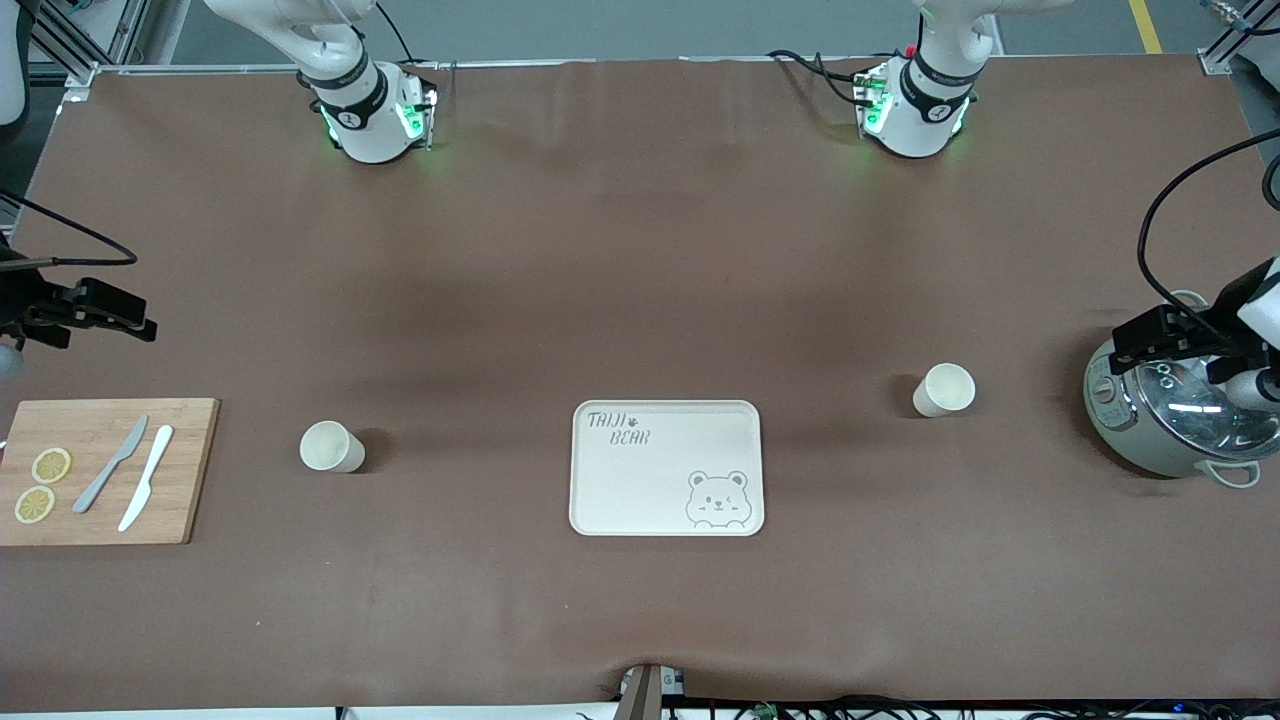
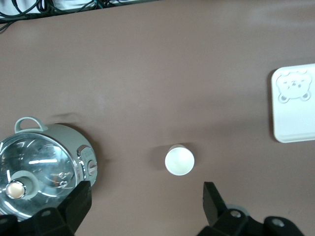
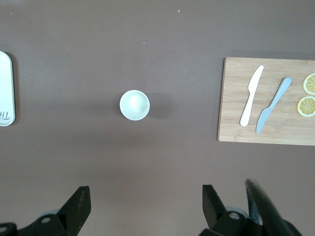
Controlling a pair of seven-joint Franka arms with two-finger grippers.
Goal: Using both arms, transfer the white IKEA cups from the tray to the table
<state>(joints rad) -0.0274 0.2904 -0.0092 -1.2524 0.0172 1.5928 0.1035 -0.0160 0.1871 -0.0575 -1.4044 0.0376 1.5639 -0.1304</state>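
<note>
Two white IKEA cups stand upright on the brown table, one on each side of the bear-printed tray [image 1: 650,490]. One cup [image 1: 331,446] is toward the right arm's end, and the right wrist view looks straight down into it [image 3: 134,104]. The other cup [image 1: 944,389] is toward the left arm's end and shows in the left wrist view [image 2: 179,160]. My right gripper [image 1: 120,312] hangs open and empty above the table beside the cutting board. Over the pot's edge my left gripper [image 1: 1150,340] is open and empty too. Its fingers [image 2: 78,201] are apart from the cup.
A grey-green pot with a glass lid [image 1: 1170,420] sits at the left arm's end. A wooden cutting board [image 1: 190,470] at the right arm's end carries a grey knife [image 1: 110,465], a white knife [image 1: 146,477] and two lemon slices [image 1: 50,465].
</note>
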